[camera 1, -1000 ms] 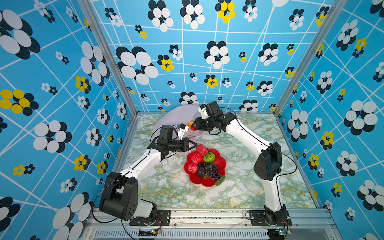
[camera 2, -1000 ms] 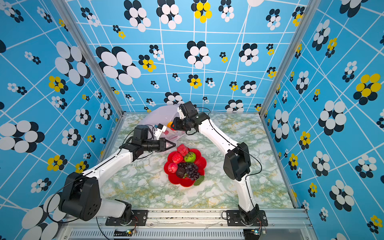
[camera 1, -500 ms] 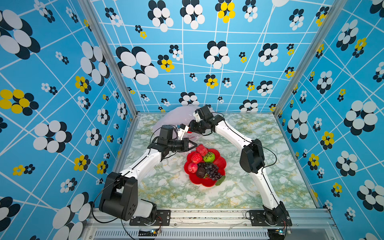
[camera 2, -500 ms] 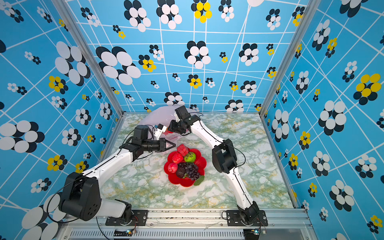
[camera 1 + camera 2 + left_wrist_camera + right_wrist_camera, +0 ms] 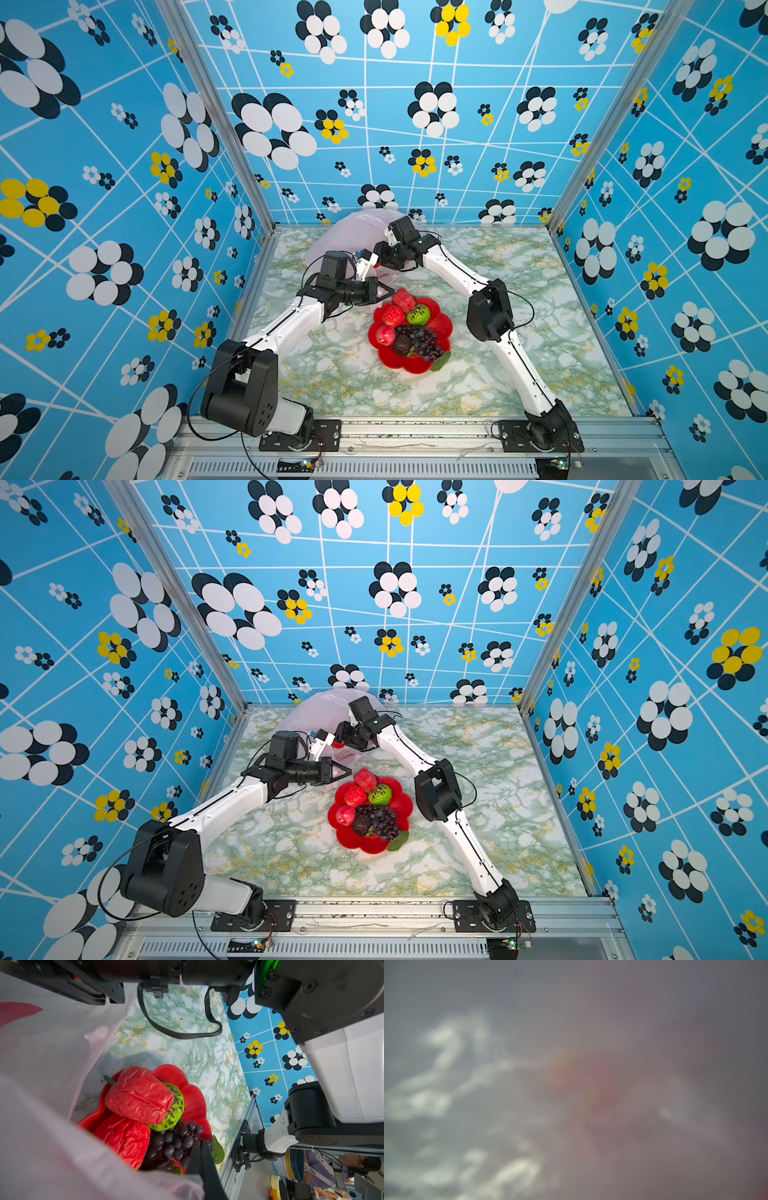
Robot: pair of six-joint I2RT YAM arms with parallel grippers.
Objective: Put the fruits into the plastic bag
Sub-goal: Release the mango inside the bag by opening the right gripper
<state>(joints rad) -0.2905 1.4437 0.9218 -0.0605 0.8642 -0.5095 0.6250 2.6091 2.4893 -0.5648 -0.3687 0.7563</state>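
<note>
Right tool (image 5: 365,262) is pushing deeper into the bag (image 5: 353,235), upper centre; the mango is now hidden, and I cannot tell how wide the jaws stand. Left tool (image 5: 384,292) is clamping the bag. A drop seems under way.

No text can be read anywhere; the red print on the plastic bag (image 5: 52,1047) is illegible.

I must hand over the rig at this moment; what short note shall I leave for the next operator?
Left gripper: shut, apparently pinching the edge of the thin pale-pink plastic bag.
Right gripper: at the bag's mouth, jaws hidden by plastic.
Done: no fruit can be confirmed inside.
Left: six toy fruits still on the red flower-shaped plate, beside the bag.
</note>
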